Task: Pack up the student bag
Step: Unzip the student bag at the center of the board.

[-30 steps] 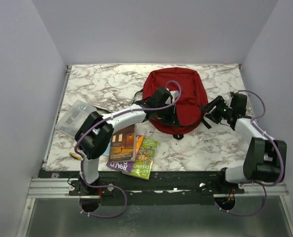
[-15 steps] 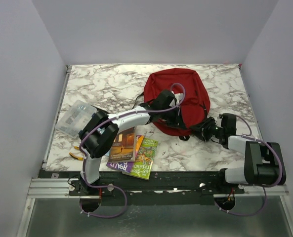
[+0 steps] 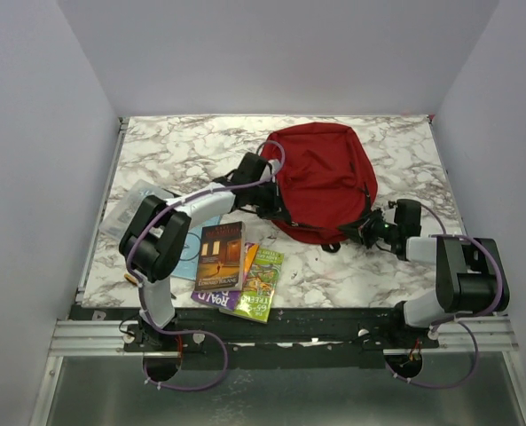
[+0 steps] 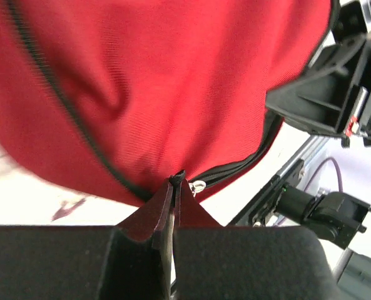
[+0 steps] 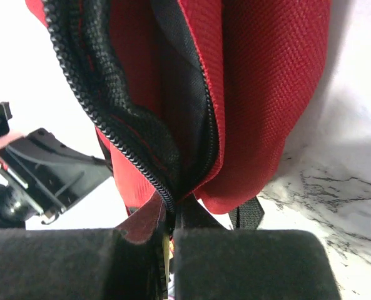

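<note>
Honestly, barely started. Starting with the marble table: got the student bag lying flat toward the back, right of centre, with nothing visibly inside yet. Going by the right wrist view, already unzipped along the near edge, with the zipper parted and black lining showing in the gap. Got the left gripper pinched tight on the zipper pull at the bag's near-left rim, and the right gripper clamped on the opened zipper edge at the near-right corner. Looks like drawing the zipper open leftward, so call the opening half done and the loading all still to do. Can see the books fanned out near the front edge and a clear plastic case off to the left, none of it in the bag. Versus a second ago: left gripper gone from the middle of the bag to its left side, right arm dropped low to the table, bag pulled wider.
</note>
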